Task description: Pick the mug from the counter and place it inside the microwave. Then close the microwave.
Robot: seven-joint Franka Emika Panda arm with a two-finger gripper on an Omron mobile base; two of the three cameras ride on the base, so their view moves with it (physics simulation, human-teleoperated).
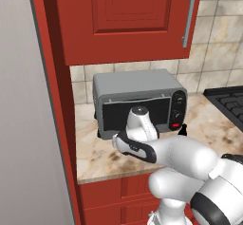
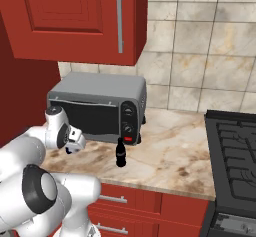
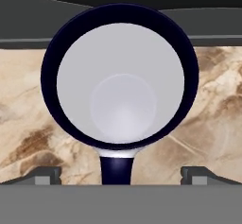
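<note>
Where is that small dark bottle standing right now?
The small dark bottle stands upright on the marbled stone counter, just in front of the grey toaster oven's right-hand knob panel, left of the black stove.

No readable text, labels or numbers anywhere. The toaster oven [image 2: 97,107] panel at 3 o'clock of its door showed unmarked knobs and a red light.

We note the marbled counter [image 2: 170,156] carrying a grey toaster oven [image 2: 97,108], a small dark bottle [image 2: 120,153] before it, and a dark-rimmed mug [image 3: 120,83].
</note>
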